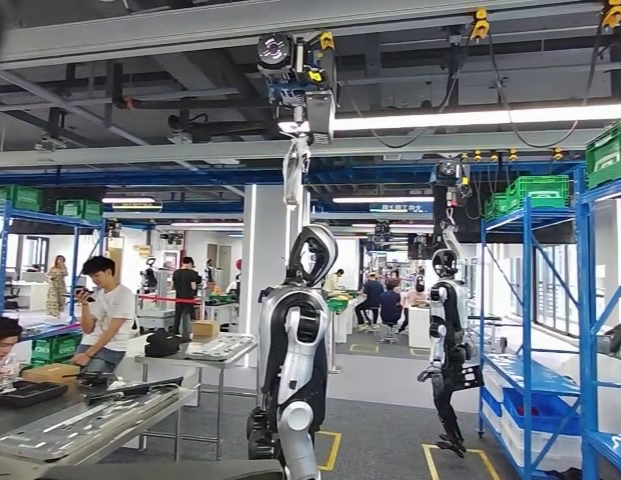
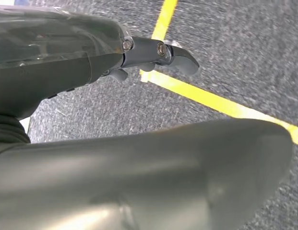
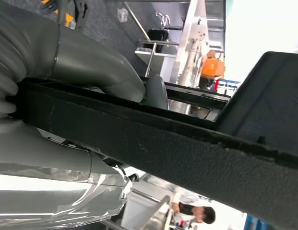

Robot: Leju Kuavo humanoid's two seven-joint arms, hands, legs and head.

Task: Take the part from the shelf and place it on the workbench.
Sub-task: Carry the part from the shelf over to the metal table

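The right hand (image 3: 86, 81) was clamped on a flat black moulded frame part (image 3: 158, 143), its thumb pressed over the upper edge — so the part was off the blue steel shelf (image 1: 530, 330) and in transit. The left hand (image 2: 154, 55) hung over grey carpet crossed by yellow floor tape (image 2: 212, 100), holding nothing, fingers loosely apart. The carrying step seemed under way. Next the robot would need to face the grey metal counter (image 1: 103, 420) at the left — where people sat working — and lower the part flat onto a bare patch.
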